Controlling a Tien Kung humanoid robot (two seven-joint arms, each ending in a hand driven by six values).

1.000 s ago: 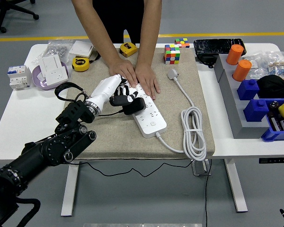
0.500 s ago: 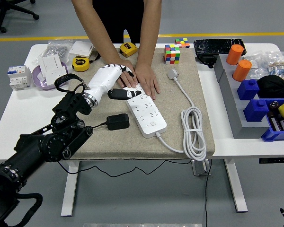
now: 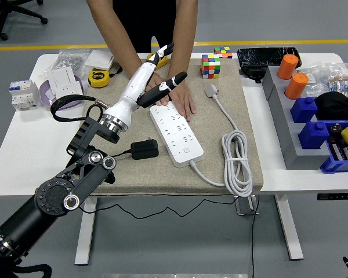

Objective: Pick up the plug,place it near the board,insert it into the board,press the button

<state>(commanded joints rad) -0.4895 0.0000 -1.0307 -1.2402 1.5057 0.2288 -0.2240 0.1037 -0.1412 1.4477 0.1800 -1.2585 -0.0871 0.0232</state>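
Lying on the beige mat [image 3: 232,116] just beside the near-left corner of the white power strip [image 3: 177,132], the black plug adapter [image 3: 145,149] is not inserted and nothing holds it; its thin black cord [image 3: 113,156] trails off away from the strip toward the table's near edge. The left hand [image 3: 158,78] is raised above the strip's far end, fingers spread and extended, holding nothing, thumb pointing out over the strip. From that hand the plug lies back toward the robot, near the arm's wrist joint rather than the fingertips, so my reading is that the coming move calls for drawing the hand back and down toward the strip's near-left corner. The strip's long axis runs diagonally from far-left to near-right, with its white cable [image 3: 239,156] coiled off the near-right end; the plug's long side sits roughly crosswise to that axis. Of the right hand only a fingertip is in view, at the bottom right corner, so the left arm is the only one near. A person's hands [image 3: 177,95] rest flat at the strip's far end, one partly hidden behind the robot's forearm, seemingly steadying it. No writing on strip or plug is legible. Beyond the strip's far end, a yellow tape measure [image 3: 98,78] shows dark markings too small to read.
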